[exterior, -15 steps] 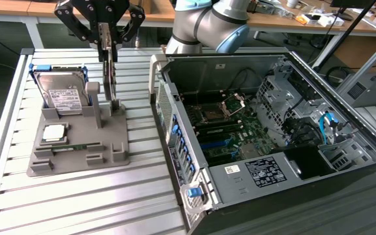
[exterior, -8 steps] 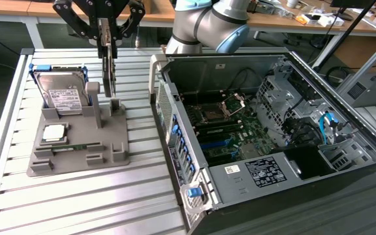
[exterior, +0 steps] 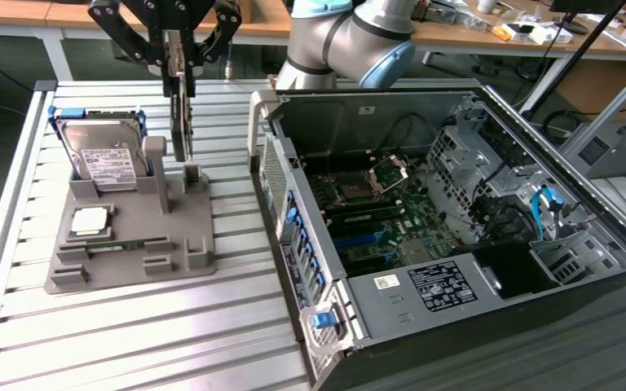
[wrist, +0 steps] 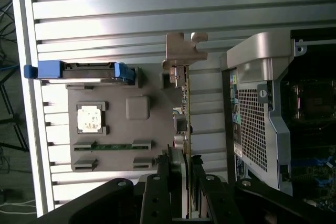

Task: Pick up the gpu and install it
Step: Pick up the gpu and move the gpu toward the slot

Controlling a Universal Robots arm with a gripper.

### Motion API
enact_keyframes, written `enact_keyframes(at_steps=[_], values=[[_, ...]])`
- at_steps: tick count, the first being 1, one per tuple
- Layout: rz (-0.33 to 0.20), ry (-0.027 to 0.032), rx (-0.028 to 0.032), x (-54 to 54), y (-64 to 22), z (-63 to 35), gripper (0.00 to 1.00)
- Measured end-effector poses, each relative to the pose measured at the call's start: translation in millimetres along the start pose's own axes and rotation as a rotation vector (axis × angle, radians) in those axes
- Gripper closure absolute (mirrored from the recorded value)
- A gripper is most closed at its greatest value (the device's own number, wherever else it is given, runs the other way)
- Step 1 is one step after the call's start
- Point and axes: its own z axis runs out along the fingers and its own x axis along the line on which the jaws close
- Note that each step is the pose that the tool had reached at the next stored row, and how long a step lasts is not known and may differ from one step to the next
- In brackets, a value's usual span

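While clamped narrow on the gpu (exterior: 180, 114), pincer (exterior: 178, 67) holds it upright | at grey holder (exterior: 128, 252) | beside open case (exterior: 422, 287)

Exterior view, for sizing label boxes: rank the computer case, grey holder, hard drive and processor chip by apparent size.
1. computer case
2. grey holder
3. hard drive
4. processor chip
The gaps are plain; no two look alike.

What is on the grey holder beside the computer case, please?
A hard drive upright, a processor chip, and a memory stick standing on its long edge; the gpu is off the holder, held up in the pincer. The drive covers what's behind it.
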Motion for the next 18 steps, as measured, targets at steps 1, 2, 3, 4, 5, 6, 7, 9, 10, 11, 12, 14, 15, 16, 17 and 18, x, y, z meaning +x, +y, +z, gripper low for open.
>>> enact_keyframes(at_steps=[1, 2, 3, 4, 5, 6, 7, 9, 10, 11, 12, 14, 15, 16, 17, 18], values=[[0.0, 0.0, 0.0, -0.2, -0.2, 0.0, 0.73], [0.0, -0.0001, 0.0, -0.6, -0.3, 0.1, 0.73], [0.0, -0.0001, 0.0, -1.7, -0.5, 0.1, 0.73], [0.0, -0.0001, 0.0, -2.8, -0.6, 0.1, 0.73], [0.0, -0.0002, -0.0001, -5.2, -0.5, 0.2, 0.73], [0.0, -0.0001, -0.0001, -6.9, -0.5, 0.3, 0.73], [0.0, -0.0001, -0.0001, -8.0, -0.5, 0.3, 0.73], [0.0, -0.0001, -0.0001, -10.2, -0.5, 0.3, 0.73], [0.0, 0.0, -0.0001, -10.9, -0.4, 0.3, 0.73], [0.0, 0.0, 0.0, -11.6, -0.4, 0.3, 0.73], [0.0, -0.0001, -0.0001, -12.3, -0.4, 0.4, 0.73], [0.0, -0.0002, -0.0001, -14.0, -0.3, 0.5, 0.73], [0.0, -0.0001, -0.0001, -14.8, -0.2, 0.5, 0.73], [0.0, -0.0001, -0.0001, -15.7, -0.2, 0.5, 0.73], [0.0, -0.0001, -0.0001, -16.7, -0.1, 0.5, 0.73], [0.0, -0.0001, 0.0, -17.7, -0.1, 0.5, 0.73]])
